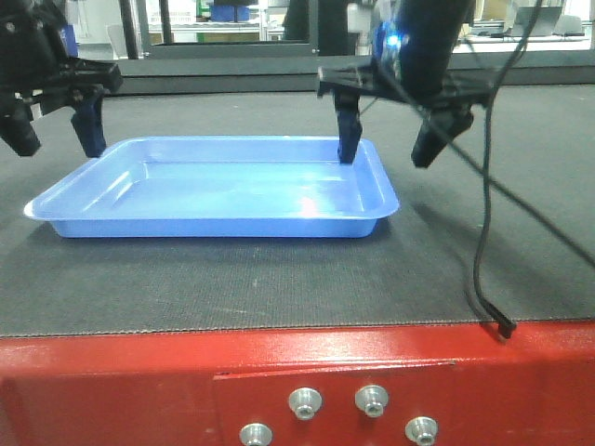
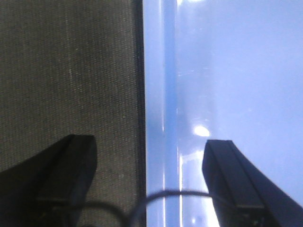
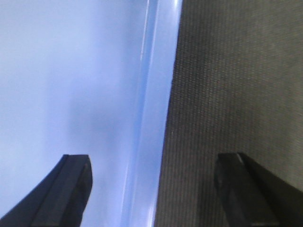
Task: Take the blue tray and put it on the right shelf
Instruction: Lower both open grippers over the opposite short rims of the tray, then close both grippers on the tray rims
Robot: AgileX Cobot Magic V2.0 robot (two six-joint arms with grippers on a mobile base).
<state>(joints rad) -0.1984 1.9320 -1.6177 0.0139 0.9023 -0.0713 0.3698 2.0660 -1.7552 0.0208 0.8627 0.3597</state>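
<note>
- On the black mat of the red-framed worktop, the blue tray lies flat and upright, its long side facing the front camera and its glossy floor bare.
- At the tray's left end, the left tool hangs with its jaws spread wide and nothing between them. One finger is over the mat outside the rim; the other is at the far-left rim.
- From the left wrist camera, the left tool straddles the rim: the tray fills the right half and the mat the left.
- At the tray's right end, the right tool is open even wider and grips nothing. Its inner fingertip is over the tray near the far-right corner, and its outer finger hangs over the mat beyond the rim.
- From the right wrist camera, the right tool also straddles the rim, with the tray on the left and the mat on the right.
- Whether any finger touches the tray cannot be told.
- Beside the right tool, a black cable droops to the mat's front edge.
- Below that edge, four bolts sit in the red frame.
</note>
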